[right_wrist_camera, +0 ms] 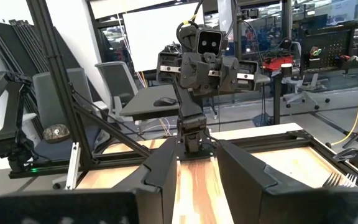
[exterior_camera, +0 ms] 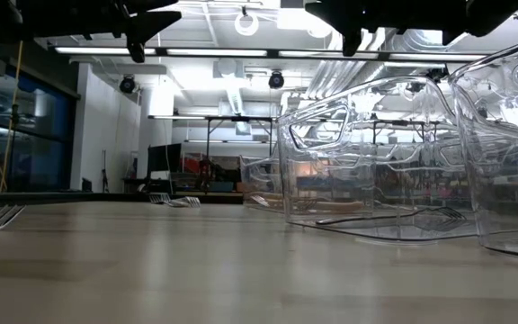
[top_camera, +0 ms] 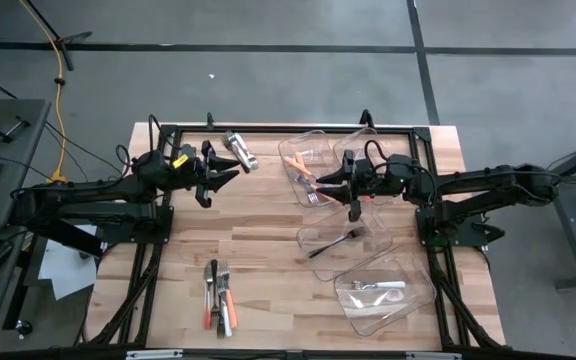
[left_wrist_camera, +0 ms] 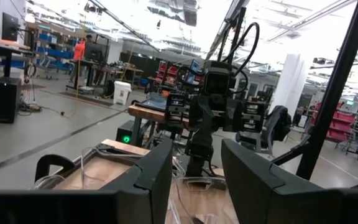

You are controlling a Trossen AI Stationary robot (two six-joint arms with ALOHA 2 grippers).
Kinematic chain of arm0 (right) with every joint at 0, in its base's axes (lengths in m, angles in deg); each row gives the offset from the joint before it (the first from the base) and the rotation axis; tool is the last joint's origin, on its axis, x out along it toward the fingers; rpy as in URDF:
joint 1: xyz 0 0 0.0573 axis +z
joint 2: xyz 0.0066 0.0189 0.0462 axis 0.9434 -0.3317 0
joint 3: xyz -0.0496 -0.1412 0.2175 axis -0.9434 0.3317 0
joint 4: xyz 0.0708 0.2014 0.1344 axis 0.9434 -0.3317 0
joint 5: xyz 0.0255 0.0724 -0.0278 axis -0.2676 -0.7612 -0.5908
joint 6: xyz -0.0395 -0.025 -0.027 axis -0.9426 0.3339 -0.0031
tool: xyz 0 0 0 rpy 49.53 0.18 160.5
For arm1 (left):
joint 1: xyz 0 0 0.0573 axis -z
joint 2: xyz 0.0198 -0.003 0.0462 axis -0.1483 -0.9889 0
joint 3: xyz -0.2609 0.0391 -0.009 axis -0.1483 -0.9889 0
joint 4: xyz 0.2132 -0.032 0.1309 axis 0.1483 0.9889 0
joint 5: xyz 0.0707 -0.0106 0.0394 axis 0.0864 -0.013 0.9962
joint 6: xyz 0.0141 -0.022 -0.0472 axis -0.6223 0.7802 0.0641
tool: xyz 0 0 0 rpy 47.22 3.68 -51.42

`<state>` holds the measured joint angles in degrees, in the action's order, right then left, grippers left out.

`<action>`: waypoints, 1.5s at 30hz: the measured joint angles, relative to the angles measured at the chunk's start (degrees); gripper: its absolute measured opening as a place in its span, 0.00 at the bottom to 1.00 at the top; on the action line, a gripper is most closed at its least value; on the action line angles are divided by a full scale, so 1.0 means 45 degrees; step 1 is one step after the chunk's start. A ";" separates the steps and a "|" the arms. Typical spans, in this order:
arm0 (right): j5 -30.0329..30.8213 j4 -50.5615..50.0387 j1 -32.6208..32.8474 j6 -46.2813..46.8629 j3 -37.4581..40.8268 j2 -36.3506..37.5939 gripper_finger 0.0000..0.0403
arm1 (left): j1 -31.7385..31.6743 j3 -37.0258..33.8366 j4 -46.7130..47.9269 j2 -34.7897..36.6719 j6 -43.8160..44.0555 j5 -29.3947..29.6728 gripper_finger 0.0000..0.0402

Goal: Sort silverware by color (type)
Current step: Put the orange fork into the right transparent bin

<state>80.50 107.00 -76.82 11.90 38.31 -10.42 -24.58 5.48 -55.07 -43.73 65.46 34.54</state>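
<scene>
Orange, white and plain handles lie bunched in the unsorted pile near the table's front edge, long axes running front to back. From the left gripper the pile sits toward six o'clock, well apart; from the right gripper about seven o'clock, farther off. The left arm is likely nearer. Both grippers hover high, fingers parted with nothing between them. Bare wood lies between pile and grippers. Clear bins crowd the right side; a further cluster rests at the far edge.
</scene>
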 joint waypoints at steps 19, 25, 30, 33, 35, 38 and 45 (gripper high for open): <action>-0.0049 0.0000 -0.0019 0.0578 0.0000 0.0000 0.25 | 0.0000 0.0000 0.0005 0.0001 0.0000 0.0005 0.31; -0.0044 0.0000 -0.0019 0.0617 0.0000 0.0000 0.25 | -0.0005 0.0000 0.0005 0.0000 0.0000 0.0010 0.31; -0.0044 0.0000 -0.0019 0.0622 0.0000 0.0000 0.25 | -0.0005 0.0000 0.0010 0.0000 0.0422 0.0010 0.31; -0.0044 0.0000 -0.0019 0.0622 0.0000 0.0000 0.25 | -0.0005 0.0000 0.0303 0.0000 0.0680 0.0015 0.31; -0.0044 0.0000 -0.0019 0.0622 0.0000 0.0000 0.25 | -0.0005 0.0000 0.0611 0.0000 0.0680 0.0044 0.31; -0.0039 0.0000 -0.0019 0.0623 0.0000 0.0000 0.25 | -0.0005 0.0000 0.0888 0.0000 0.0683 0.0090 0.31; -0.0034 -0.0004 -0.0019 0.0627 0.0000 0.0000 0.25 | 0.0729 0.1378 0.3599 0.0000 0.2032 -0.2291 0.31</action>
<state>80.35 106.99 -76.91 14.72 38.31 -10.42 -21.30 11.68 -38.88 -43.73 74.60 24.23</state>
